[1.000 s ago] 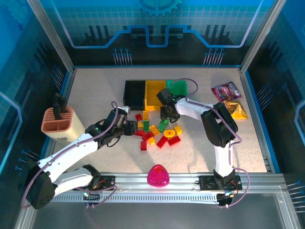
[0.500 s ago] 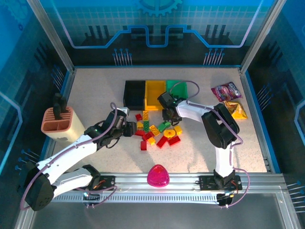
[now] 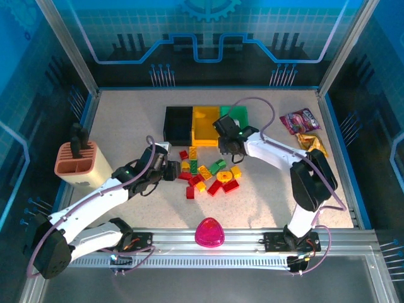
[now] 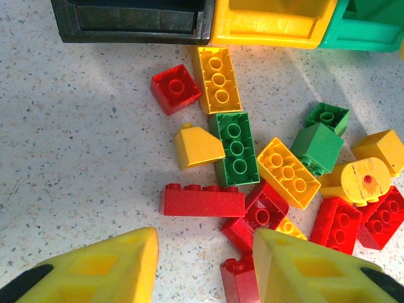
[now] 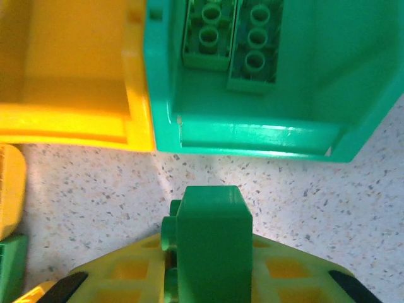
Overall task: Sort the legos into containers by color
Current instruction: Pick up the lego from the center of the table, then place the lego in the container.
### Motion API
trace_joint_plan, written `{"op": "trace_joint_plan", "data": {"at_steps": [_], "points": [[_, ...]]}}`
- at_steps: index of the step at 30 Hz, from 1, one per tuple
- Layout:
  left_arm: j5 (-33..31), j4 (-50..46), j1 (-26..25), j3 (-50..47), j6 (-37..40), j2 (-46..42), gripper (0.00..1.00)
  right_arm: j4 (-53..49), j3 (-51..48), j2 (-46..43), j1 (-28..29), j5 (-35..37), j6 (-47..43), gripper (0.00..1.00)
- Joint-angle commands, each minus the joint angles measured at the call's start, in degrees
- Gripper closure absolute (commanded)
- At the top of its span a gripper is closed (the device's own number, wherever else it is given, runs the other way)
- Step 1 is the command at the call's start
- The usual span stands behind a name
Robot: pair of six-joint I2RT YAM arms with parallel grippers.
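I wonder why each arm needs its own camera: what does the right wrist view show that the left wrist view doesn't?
Right wrist, not left: the right tool shut on a green brick, and two more green legos lying inside the green bin. Left wrist, not right: the left tool open, red legos in the loose pile, the black bin. Both: the yellow bin, the green bin's front wall, the speckled table.
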Motion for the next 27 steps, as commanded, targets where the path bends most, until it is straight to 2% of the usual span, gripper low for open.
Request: {"op": "trace_joint_plan", "data": {"at_steps": [1, 9, 17, 18, 21, 23, 27], "points": [[0.1, 0.2, 0.1, -1.5, -1.2, -1.2, 0.56, -2.4, 4.8, 0.4, -2.9, 0.4, -4.2, 0.77], [1.1, -0.2, -1.0, -2.8, -2.8, -2.7, 0.57, -4.3, 14.2, 7.2, -9.4, -3.3, -8.1, 0.77], [1.5, 1.1, -3.3, -1.8, -4.3, -0.8, 0.58, -8.1, 26.3, 16.7, -12.8, -4.6, -10.2, 0.74], [1.4, 1.1, -3.6, -1.4, -4.3, -0.4, 0.58, -8.9, 27.9, 17.7, -13.2, -4.4, -10.2, 0.69], [1.3, 1.0, -4.5, -0.3, -4.3, 0.4, 0.58, -10.7, 30.4, 18.4, -13.2, -3.3, -10.2, 0.36], [1.1, 0.7, -5.0, 0.4, -4.3, 1.0, 0.58, -10.0, 29.0, 16.5, -12.8, -3.0, -10.1, 0.32], [1.3, 0.6, -5.7, 2.2, -3.7, 3.5, 0.57, -6.5, 22.0, 10.3, -11.8, -3.2, -9.6, 0.31]]}}
